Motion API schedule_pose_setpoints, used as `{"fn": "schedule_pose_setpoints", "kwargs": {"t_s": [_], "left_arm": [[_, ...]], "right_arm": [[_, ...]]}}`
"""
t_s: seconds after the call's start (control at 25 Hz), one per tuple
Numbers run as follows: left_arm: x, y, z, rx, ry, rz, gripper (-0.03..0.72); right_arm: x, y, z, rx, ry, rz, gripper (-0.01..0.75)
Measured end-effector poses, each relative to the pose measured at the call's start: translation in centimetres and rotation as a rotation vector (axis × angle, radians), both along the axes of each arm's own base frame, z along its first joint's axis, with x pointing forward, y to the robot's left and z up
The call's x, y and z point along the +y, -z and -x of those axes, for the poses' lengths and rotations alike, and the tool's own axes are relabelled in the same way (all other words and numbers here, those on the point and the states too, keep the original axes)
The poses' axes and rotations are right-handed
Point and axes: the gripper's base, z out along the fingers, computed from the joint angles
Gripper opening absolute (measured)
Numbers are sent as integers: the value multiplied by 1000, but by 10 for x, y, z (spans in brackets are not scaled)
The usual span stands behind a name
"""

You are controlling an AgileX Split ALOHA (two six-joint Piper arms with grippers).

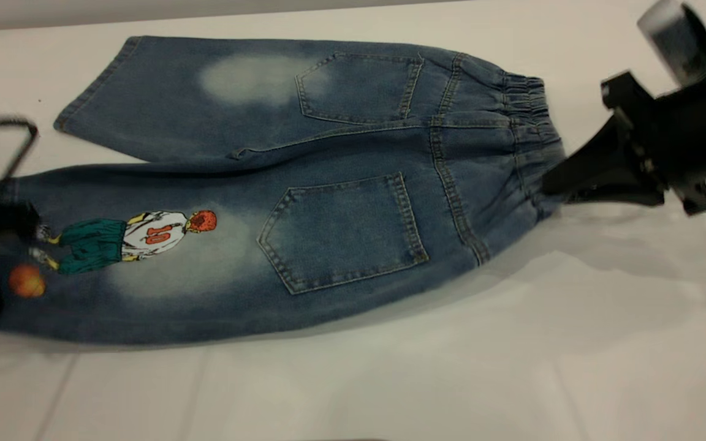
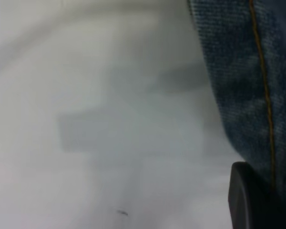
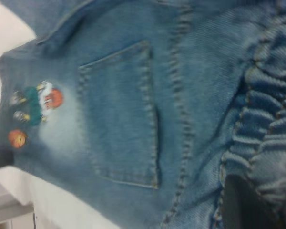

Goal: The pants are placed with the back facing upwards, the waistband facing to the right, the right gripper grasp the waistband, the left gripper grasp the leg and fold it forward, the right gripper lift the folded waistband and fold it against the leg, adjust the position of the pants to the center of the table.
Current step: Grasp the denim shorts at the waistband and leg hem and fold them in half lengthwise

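The pants (image 1: 341, 184) lie back up on the table (image 1: 451, 367), with the waistband (image 1: 527, 122) to the right. My right gripper (image 1: 558, 180) reaches in from the right and is shut on the near part of the waistband. In the right wrist view the ruched waistband (image 3: 271, 119) bunches over one dark finger (image 3: 240, 205). My left gripper (image 1: 3, 226) is at the far left, shut on the hem of the printed leg (image 1: 144, 263). In the left wrist view a black finger (image 2: 245, 200) presses against the leg's stitched hem (image 2: 243, 71). The pants' near edge casts a soft shadow on the table.
The plain leg (image 1: 206, 98) lies flat toward the far side, beside two back pockets (image 1: 344, 233). White tabletop (image 2: 86, 119) spreads around the pants, with wide room on the near side. The table's far edge (image 1: 144, 12) runs just behind the pants.
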Motion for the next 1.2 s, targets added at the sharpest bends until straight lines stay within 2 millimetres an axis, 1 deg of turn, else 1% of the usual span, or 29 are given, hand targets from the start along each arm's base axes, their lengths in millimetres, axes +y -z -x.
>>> {"fn": "schedule_pose_setpoints", "kwargs": {"t_s": [0.12, 0.24, 0.36, 0.48, 0.64, 0.84, 0.96, 1.08, 1.2], "left_arm": [[-1, -35, 0, -116, 18, 13, 52], [-2, -64, 0, -207, 33, 14, 52], [-2, -88, -10, -305, 55, 8, 52], [-2, -103, -25, -371, 60, 5, 52], [-2, -111, -48, -448, 59, 1, 52], [-4, -105, -78, -485, 62, -1, 52], [-14, -102, -97, -517, 87, 4, 52], [-32, -98, -115, -551, 129, 15, 52], [-49, -87, -130, -571, 166, 23, 52]], "right_arm": [[1, -22, -1, -48, -20, 2, 37], [1, -43, -3, -111, -29, 4, 37], [0, -58, -12, -166, -32, 6, 37], [-1, -68, -29, -222, -30, 26, 37], [-7, -79, -49, -283, 5, 89, 37], [-15, -89, -68, -334, 64, 177, 37], [-18, -91, -78, -351, 103, 201, 37], [-19, -81, -90, -350, 118, 199, 37], [-20, -68, -103, -348, 124, 198, 37]]}}
